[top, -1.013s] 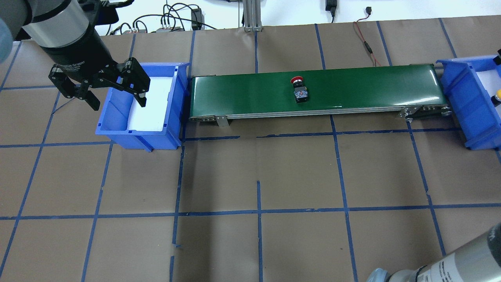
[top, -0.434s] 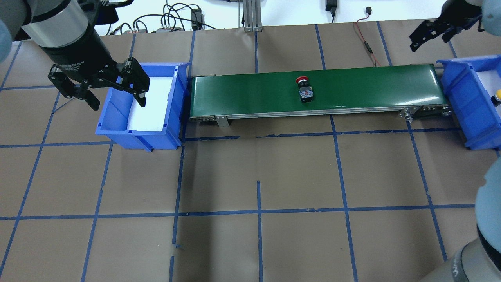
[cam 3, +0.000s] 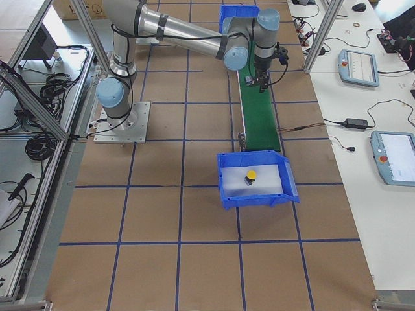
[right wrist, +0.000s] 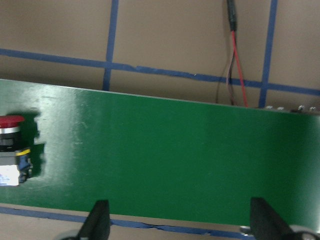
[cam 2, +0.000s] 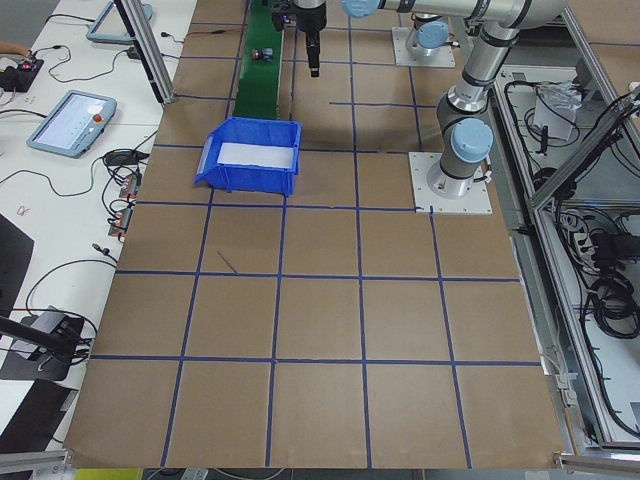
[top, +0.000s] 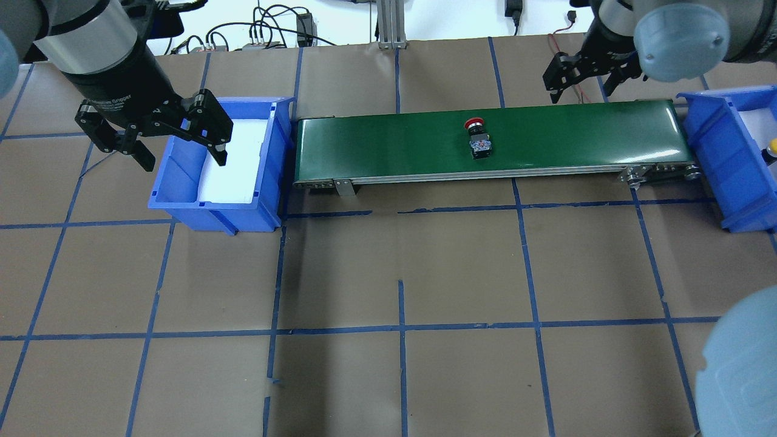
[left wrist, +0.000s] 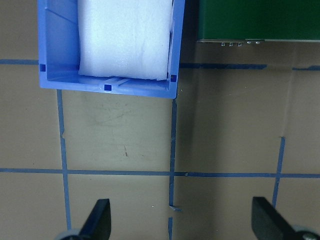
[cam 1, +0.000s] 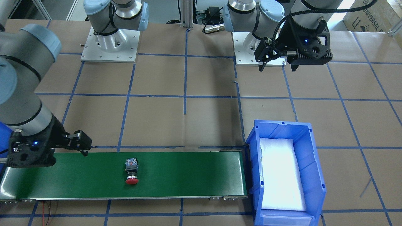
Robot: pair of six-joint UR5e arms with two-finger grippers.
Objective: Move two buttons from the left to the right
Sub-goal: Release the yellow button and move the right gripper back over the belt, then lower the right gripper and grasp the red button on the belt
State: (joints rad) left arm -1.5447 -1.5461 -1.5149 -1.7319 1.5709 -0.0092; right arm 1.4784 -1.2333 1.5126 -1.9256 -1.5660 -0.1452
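The red button lies on its side on the green conveyor belt, a little left of the belt's middle. It also shows in the front view and at the left edge of the right wrist view. The yellow button lies in the right blue bin, just visible in the overhead view. My right gripper is open and empty, above the belt's far edge, to the right of the red button. My left gripper is open and empty over the table in front of the left blue bin.
The left bin holds only a white foam liner. A red cable lies on the table behind the belt. Blue tape lines grid the brown table. The right bin's near wall adjoins the belt's right end.
The red button has ridden to the right along the belt. My right arm has swung in from the right to above the belt's far edge. The left arm has not moved.
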